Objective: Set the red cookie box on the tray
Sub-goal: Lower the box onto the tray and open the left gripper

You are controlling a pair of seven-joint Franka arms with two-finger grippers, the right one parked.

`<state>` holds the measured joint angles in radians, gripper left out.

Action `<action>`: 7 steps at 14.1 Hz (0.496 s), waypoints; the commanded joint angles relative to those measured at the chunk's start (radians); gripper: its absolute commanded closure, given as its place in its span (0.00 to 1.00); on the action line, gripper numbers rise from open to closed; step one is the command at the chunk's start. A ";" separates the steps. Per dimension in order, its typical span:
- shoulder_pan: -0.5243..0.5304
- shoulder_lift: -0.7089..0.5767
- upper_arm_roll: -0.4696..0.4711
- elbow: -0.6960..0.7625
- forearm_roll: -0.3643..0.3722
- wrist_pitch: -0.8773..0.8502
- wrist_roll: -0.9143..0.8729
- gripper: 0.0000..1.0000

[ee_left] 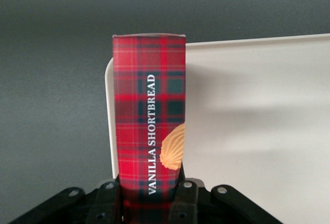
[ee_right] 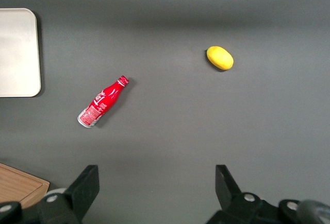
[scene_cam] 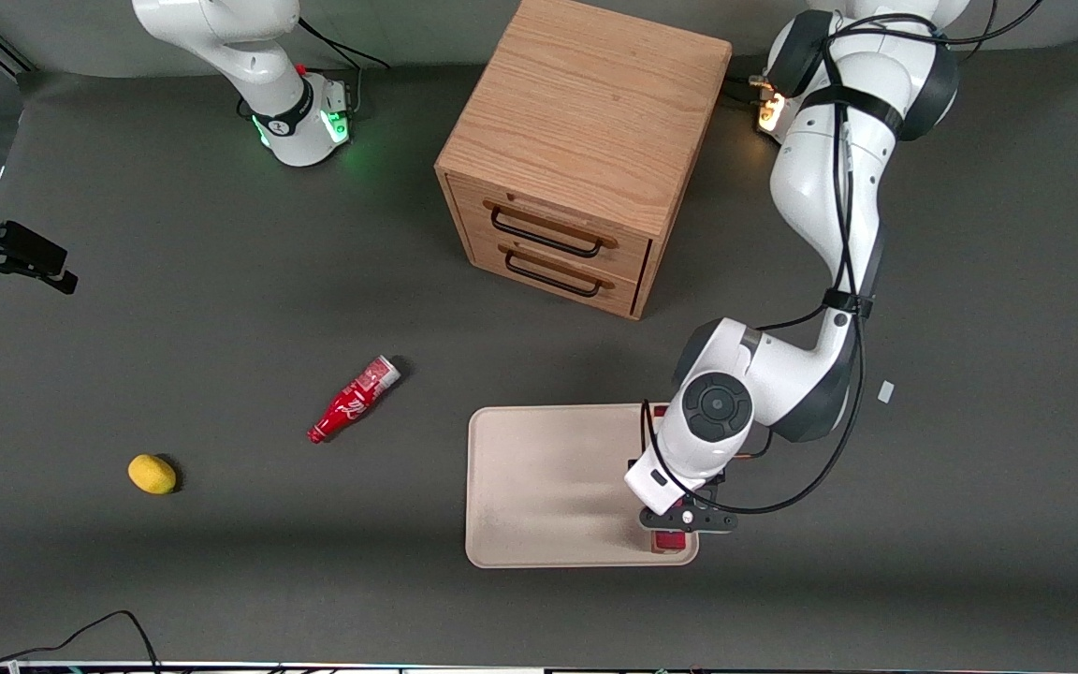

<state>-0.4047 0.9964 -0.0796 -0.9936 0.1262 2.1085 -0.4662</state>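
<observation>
The hand (ee_left: 149,203) pinches the vanilla shortbread box (ee_left: 149,116) above the cream tray (scene_cam: 539,487), along its three o'clock rim. Released here, the box could catch that rim and tip onto the counter (scene_cam: 876,580).

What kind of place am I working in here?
Probably a robotics lab bench: a dark grey mat-covered table with props, a wooden drawer unit, a lemon and a tray, above which the pincer holds the red cookie box.
</observation>
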 commanded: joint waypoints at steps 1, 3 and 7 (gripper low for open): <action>-0.014 0.030 0.009 0.047 0.023 0.007 -0.043 0.78; -0.016 0.033 0.009 0.037 0.023 0.028 -0.057 0.33; -0.014 0.013 0.009 0.038 0.053 -0.034 -0.054 0.00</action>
<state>-0.4071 1.0106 -0.0799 -0.9891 0.1536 2.1277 -0.4911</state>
